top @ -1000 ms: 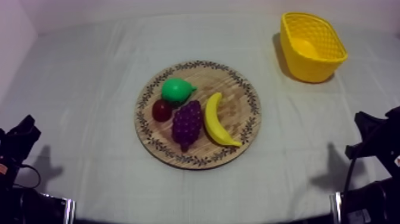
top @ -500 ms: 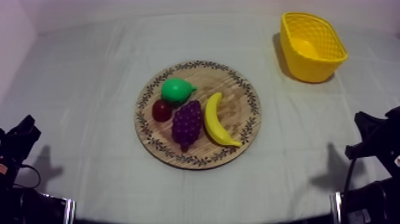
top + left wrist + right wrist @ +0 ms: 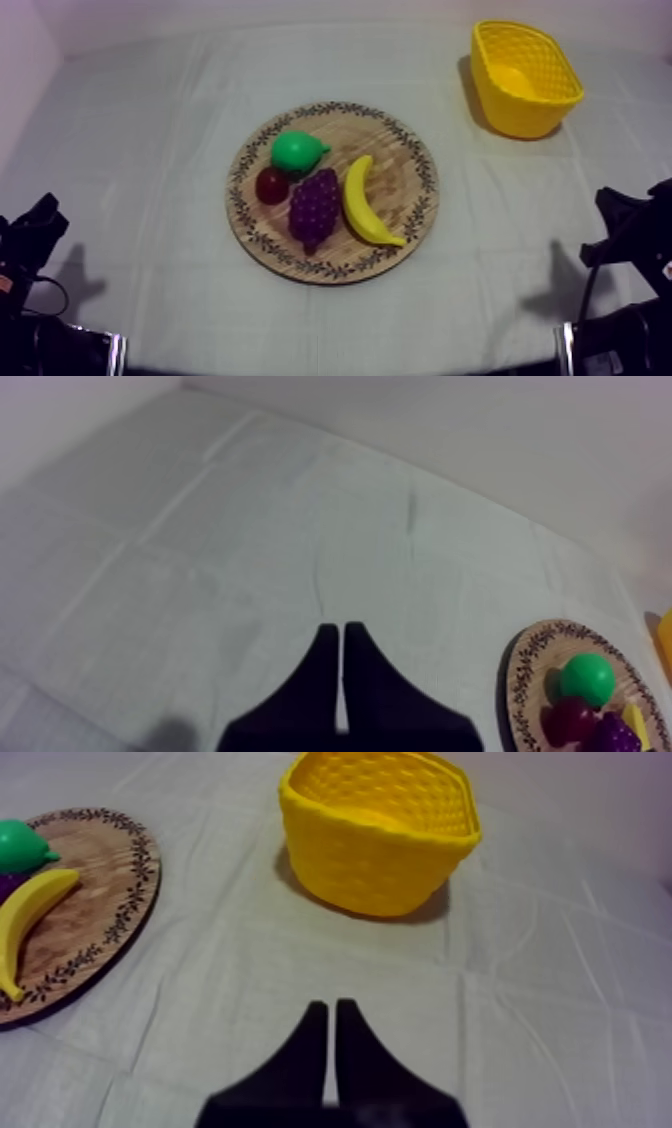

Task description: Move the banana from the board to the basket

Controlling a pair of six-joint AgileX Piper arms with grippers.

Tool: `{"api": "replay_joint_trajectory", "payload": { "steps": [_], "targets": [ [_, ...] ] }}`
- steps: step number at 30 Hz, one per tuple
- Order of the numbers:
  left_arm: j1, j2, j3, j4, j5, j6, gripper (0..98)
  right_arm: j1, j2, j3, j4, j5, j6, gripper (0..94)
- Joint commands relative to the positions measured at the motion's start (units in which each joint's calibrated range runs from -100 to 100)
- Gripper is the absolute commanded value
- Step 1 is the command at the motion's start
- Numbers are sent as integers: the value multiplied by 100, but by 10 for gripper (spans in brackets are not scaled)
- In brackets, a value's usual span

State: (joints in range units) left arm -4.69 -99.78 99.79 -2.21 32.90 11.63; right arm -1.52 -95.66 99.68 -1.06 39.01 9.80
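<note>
Banana point(image 3: 366, 203) lying on the round wooden board point(image 3: 405, 150), well apart from the yellow basket point(image 3: 505, 105).
The banana is plain yellow, smooth and curved, and it lies flat just beside the purple grapes point(image 3: 314, 207). The left gripper point(image 3: 342, 638) and the right gripper point(image 3: 331, 1010) each have the fingers pressed together, holding nothing.

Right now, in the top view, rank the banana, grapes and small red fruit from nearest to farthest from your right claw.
1. banana, on the right side of the board, toward the right claw.
2. grapes, mid-board, beside the banana.
3. small red fruit, left side of the board.
</note>
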Motion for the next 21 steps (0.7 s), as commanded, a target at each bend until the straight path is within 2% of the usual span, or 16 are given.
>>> {"api": "replay_joint_trajectory", "payload": {
  "steps": [1,12,21],
  "targets": [
    [2,-5,-1,3,0,2,1,-1,-1,-1,1,2,5,4],
    [2,-5,-1,3,0,2,1,8,-1,2,6,-8,261,5],
    [2,-5,-1,3,0,2,1,12,-1,10,15,-51,166,3]
  ]
}}
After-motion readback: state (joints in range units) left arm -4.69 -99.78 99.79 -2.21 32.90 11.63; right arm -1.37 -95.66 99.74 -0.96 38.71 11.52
